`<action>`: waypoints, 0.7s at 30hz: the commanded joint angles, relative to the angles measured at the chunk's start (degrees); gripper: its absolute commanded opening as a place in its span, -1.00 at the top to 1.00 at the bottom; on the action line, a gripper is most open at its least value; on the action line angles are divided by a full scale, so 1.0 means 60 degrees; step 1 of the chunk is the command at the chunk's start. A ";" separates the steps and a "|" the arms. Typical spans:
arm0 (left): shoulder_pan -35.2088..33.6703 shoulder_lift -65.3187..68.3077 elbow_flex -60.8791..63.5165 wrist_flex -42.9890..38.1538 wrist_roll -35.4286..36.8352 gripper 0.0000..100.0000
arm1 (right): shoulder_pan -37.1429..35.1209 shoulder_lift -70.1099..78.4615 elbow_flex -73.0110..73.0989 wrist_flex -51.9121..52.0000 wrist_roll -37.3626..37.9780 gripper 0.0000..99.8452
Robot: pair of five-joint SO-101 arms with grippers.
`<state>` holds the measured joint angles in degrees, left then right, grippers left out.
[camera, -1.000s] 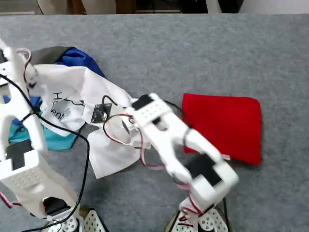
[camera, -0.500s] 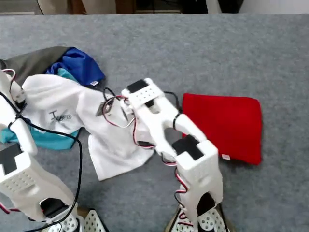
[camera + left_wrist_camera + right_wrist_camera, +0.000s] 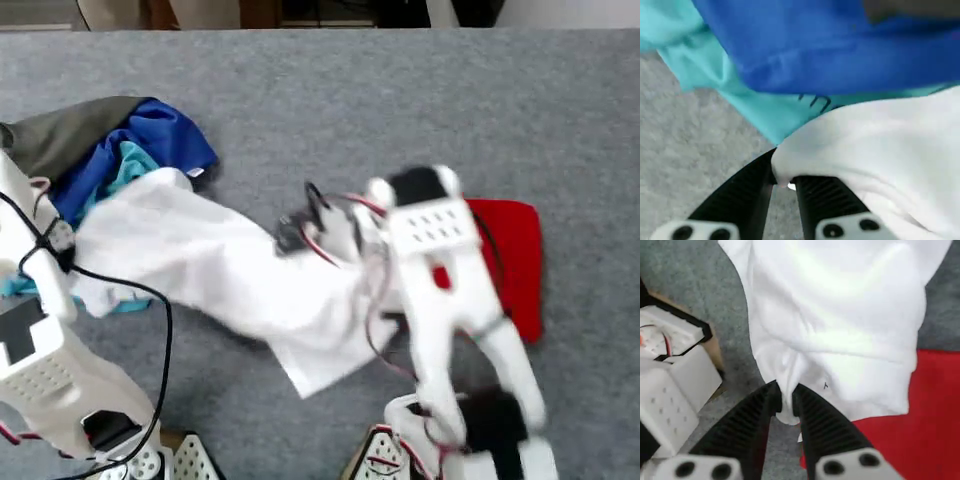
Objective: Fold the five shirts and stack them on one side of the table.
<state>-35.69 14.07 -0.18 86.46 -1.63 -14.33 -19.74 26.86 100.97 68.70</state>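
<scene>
The white shirt (image 3: 230, 270) lies stretched across the table (image 3: 400, 90), from the left edge to the centre. The left gripper (image 3: 782, 175) is closed on one end of it at the left edge, cloth pinched between both fingers. The right gripper (image 3: 785, 392) is closed on the other end, a bunched fold clamped between its fingers, just beside the red shirt (image 3: 515, 260). The red shirt lies folded flat toward the right edge, partly under the right arm (image 3: 450, 290). The blue shirt (image 3: 150, 140), teal shirt (image 3: 125, 168) and grey shirt (image 3: 60, 135) lie heaped near the far left corner; the white shirt overlaps the teal one.
</scene>
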 commanded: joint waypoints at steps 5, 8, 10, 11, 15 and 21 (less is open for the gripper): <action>0.0542 -0.3773 0.3575 -0.0190 -0.0703 0.96 | 0.2469 -0.3568 0.2879 0.0220 0.1641 0.99; 0.0615 -0.6132 0.5040 -0.0322 -0.1011 0.96 | 0.3026 -0.4300 0.3304 0.0234 0.2037 0.99; 0.0557 -0.7802 0.5905 -0.0234 -0.1407 0.96 | 0.3245 -0.4579 0.3582 0.0234 0.2183 0.99; 0.0513 -0.8667 0.6286 -0.0147 -0.1597 0.96 | 0.3304 -0.4667 0.3700 0.0234 0.2198 0.99; 0.0615 -1.1758 0.7443 0.0454 -0.1802 0.96 | 0.3319 -0.4872 0.3773 0.0234 0.2183 0.98; 0.1817 -1.3429 0.9377 -0.1568 -0.0659 0.96 | 0.3289 -0.5326 0.3480 0.0234 0.1978 0.59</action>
<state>-27.96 -63.74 52.84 82.86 -8.40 4.66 -50.24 49.45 101.05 81.19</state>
